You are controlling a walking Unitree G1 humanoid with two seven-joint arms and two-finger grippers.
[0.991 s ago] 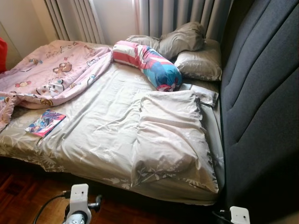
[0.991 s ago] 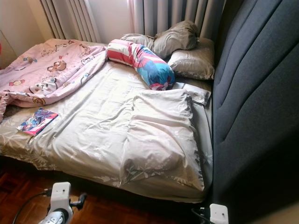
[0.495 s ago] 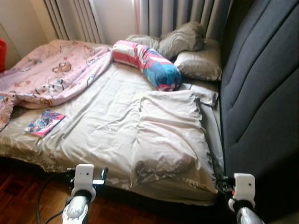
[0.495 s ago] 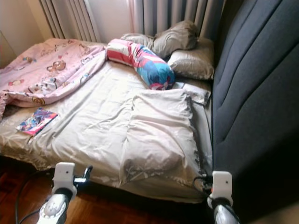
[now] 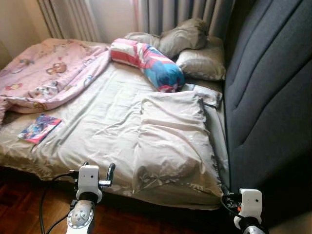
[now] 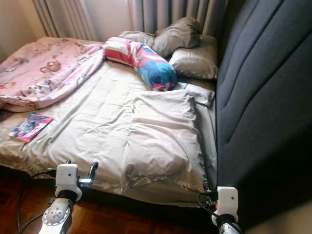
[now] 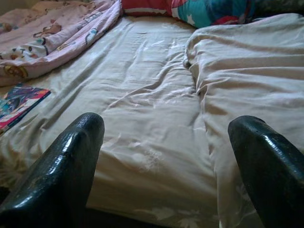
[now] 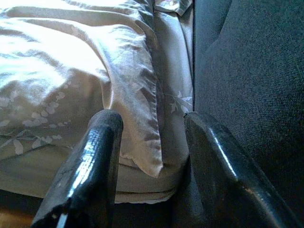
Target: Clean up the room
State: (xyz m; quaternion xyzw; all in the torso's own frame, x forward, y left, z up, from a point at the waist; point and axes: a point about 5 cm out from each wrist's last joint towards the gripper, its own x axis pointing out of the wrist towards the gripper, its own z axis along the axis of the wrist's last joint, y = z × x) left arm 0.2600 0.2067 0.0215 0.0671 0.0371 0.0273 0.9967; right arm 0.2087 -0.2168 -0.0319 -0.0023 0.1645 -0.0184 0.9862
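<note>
Bed: one, carrying four grey-beige pillows — one large pillow near the front edge by the headboard side, three more at the far corner. One striped pink-and-blue bolster, one pink cartoon blanket and one colourful book at the left edge. Curtains: one set; dark upholstered panel: one.

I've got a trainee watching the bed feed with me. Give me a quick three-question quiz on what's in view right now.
1. True or false: the left tool is shut on the sheet.
2. What lies on the sheet near the pink blanket? A) a colourful book B) a phone C) a shoe
3. Fill in: the striped bolster lies beyond the large pillow, in front of the ____ pillows by the curtains.

Key: 1 false, its fingers are spread and holding nothing. 2 A, the book. 3 grey.
</note>
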